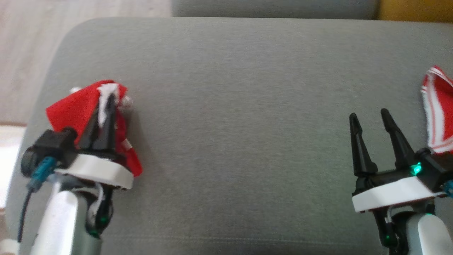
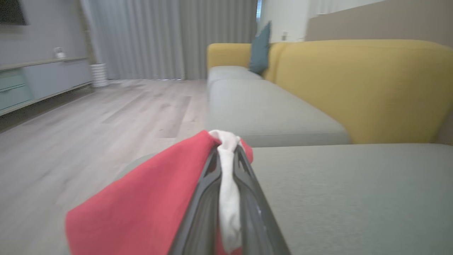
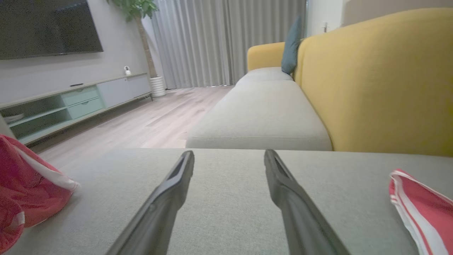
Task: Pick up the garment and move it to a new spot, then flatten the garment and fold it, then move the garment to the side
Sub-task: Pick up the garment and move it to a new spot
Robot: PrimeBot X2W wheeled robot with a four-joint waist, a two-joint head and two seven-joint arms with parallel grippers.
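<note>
- The left hand is pinching a white-edged fold of the red fabric garment, fingers pressed together on the cloth, at the left end of the grey upholstered sofa cushion.
- The right hand is hovering over the cushion's right side, fingers spread and gripping nothing.
- A red, white-striped cloth is lying just beside the right hand.

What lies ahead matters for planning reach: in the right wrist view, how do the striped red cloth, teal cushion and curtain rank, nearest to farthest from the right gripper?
1. Striped red cloth, on the grey seat just right of the right gripper.
2. Teal cushion, far along, against the yellow backrest.
3. Curtain, at the room's far end, behind the cushion.
</note>
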